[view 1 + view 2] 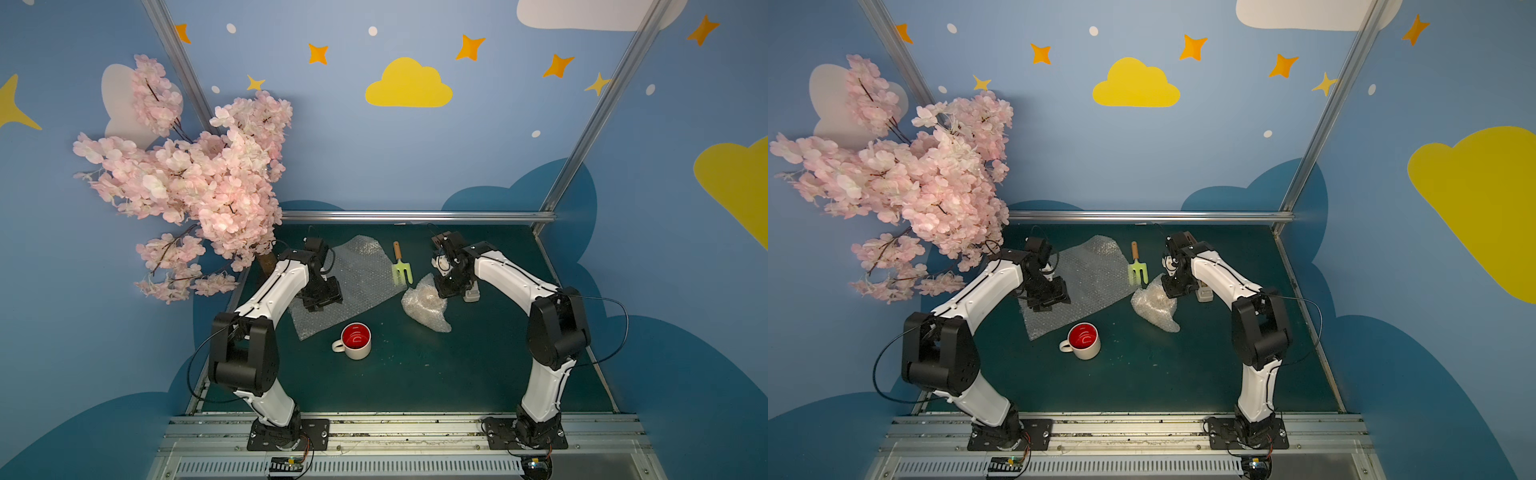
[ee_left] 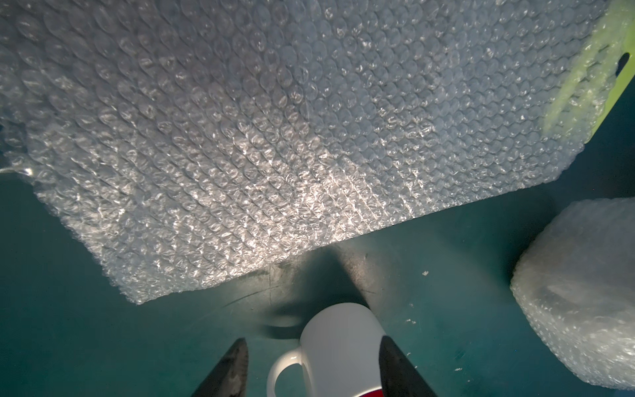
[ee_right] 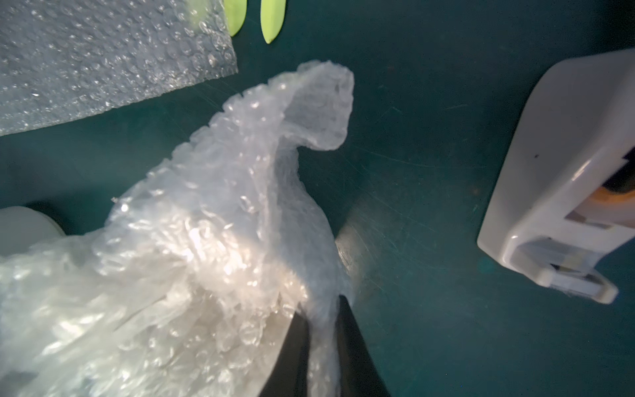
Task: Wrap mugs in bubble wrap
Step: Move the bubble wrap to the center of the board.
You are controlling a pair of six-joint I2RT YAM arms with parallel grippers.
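Blue walls (image 1: 374,158) painted with clouds and stars close in a dark green tabletop (image 1: 415,382), with a pink blossom tree (image 1: 199,183) at its back left corner. One sheet (image 1: 361,274) of bubble wrap lies flat between the middle and the back edge. A mug (image 1: 353,340), red inside, stands upright near the middle, just off the sheet's front edge, its handle toward the left edge. The left claw (image 2: 313,340) hangs over the sheet's front left part, released, fingers well apart and grasping nothing. Toward the right edge sits a crumpled bundle (image 1: 424,305) of bubble wrap; a pale shape shows dimly through it. The right claw (image 3: 321,306) is clenched on a raised fold of the bundle. A green fork (image 1: 401,266) with a wooden handle lies behind the bundle, its tines at the sheet's corner. A white tape dispenser (image 3: 556,172) stands just beside the right claw.
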